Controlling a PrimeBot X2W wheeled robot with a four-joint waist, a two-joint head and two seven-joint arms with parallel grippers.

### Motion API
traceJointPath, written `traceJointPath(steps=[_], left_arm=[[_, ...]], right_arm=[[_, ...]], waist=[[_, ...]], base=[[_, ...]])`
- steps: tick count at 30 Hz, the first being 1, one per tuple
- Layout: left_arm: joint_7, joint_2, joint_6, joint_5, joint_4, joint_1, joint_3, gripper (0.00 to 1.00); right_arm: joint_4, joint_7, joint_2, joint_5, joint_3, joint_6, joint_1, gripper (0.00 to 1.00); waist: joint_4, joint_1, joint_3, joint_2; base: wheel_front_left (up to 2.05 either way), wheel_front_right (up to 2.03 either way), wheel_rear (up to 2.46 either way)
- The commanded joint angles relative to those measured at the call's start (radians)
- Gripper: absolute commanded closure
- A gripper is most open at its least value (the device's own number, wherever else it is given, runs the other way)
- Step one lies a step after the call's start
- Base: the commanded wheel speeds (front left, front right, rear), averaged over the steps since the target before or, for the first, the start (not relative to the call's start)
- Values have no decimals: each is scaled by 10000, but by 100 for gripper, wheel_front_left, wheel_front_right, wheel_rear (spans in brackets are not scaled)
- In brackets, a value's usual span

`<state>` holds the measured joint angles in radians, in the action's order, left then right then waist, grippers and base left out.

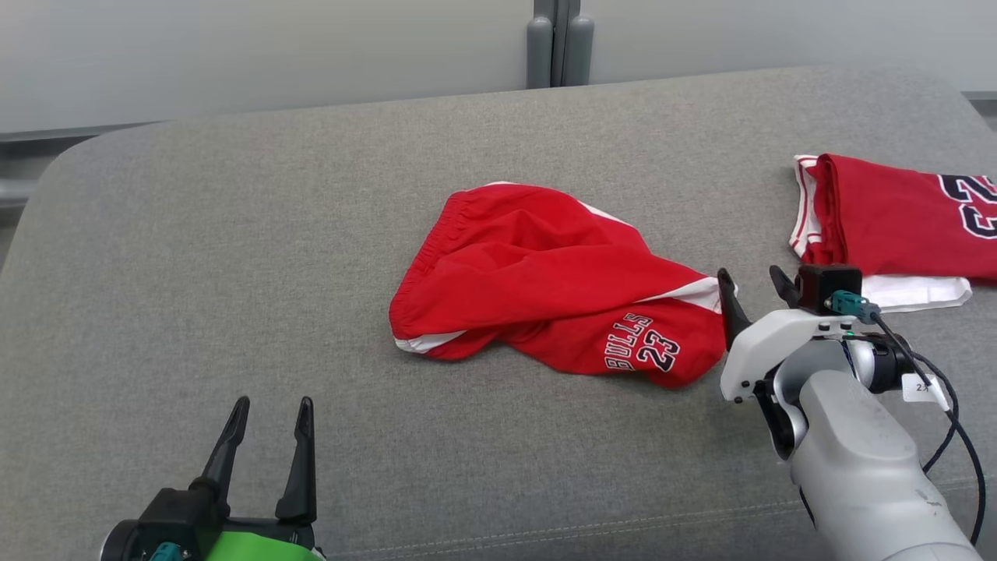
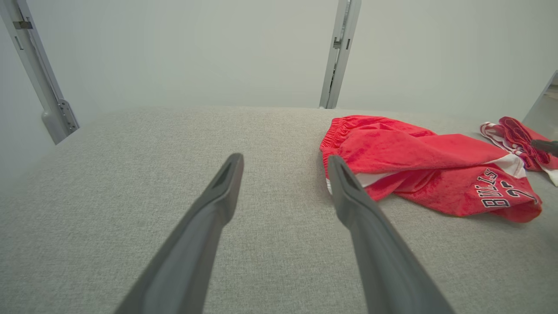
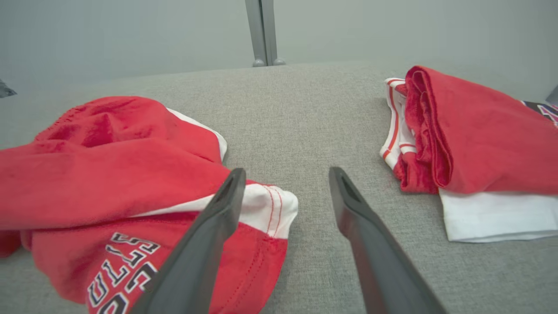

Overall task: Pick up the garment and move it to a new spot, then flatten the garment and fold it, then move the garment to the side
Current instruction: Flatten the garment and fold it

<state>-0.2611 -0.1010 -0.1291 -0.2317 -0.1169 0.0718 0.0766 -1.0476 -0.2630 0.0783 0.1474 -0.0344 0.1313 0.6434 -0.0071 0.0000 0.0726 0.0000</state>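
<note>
"Red shorts (image 1: 545, 288), where are they?"
"Crumpled on the grey surface (image 1: 234, 273), just left of my right tool (image 1: 750, 274); its left finger is at their white hem."
"Gripping?"
"No, I see both fingers spread and empty. My left tool (image 1: 274, 405) is spread too, shorts well off to its right."

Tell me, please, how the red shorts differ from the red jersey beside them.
The shorts lie crumpled; the jersey is neatly folded. The shorts rest on the grey surface; the jersey sits on it too. The shorts' lettering is small; the jersey's number is large. Both are red with white trim.
</note>
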Motion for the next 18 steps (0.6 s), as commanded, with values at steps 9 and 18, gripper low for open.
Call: traceJointPath(steps=[9, 18], left_arm=[[-38, 325, -24, -259, -304, 415, -185, 0], [-38, 483, 271, -1032, -601, 634, -349, 0]], right_arm=[[2824, -40, -269, 609, -905, -13, -2133, 0], [6297, -40, -264, 1266, -1404, -13, -4641, 0]], waist=[[-415, 0, -651, 0], [-745, 0, -887, 0]], base=[[0, 0, 0], [0, 0, 0]])
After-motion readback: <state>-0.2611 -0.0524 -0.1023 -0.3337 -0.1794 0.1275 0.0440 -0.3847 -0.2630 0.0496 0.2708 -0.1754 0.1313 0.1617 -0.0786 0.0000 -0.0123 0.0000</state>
